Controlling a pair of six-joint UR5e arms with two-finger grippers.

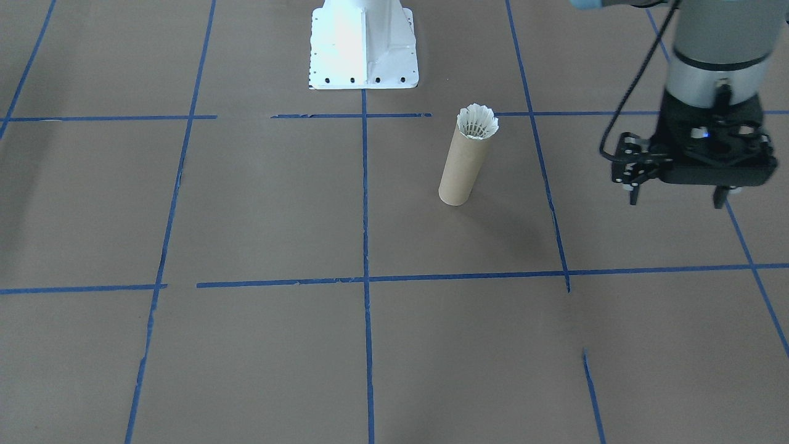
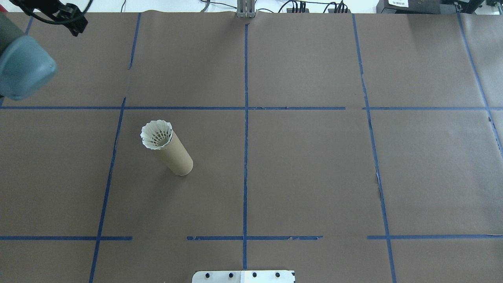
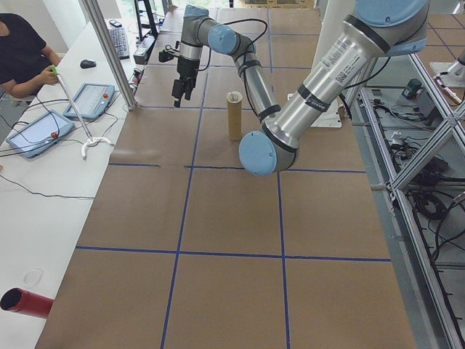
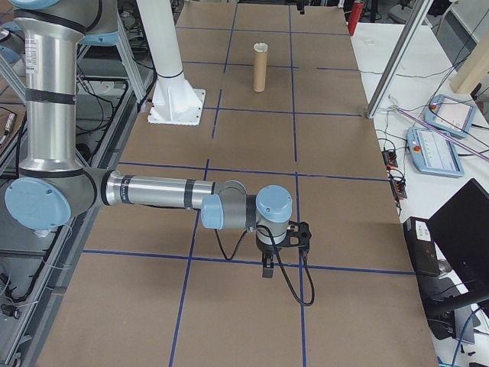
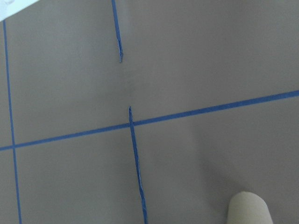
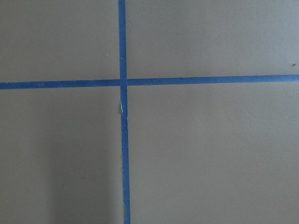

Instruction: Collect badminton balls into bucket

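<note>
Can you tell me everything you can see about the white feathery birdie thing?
The shuttlecock is small and white, with a ring of feathers fanned out like a frilly skirt and a dark lattice of stems inside. It sits tip-down in the mouth of the upright brown cardboard tube, so its tip is hidden and only the feather skirt pokes out above the rim. Only the tube touches it; the left gripper hangs off to one side.

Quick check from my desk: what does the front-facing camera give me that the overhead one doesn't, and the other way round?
Only the front-facing view shows the left gripper whole: fingers apart, empty, hanging off to the side of the tube. Only the overhead view shows the table's far edge with cables, and it cuts the left gripper off at the frame's top left corner. Both show the shuttlecock seated feathers-up in the mouth of the upright cardboard tube, the blue tape grid and the white metal base. The right gripper is in neither.
</note>
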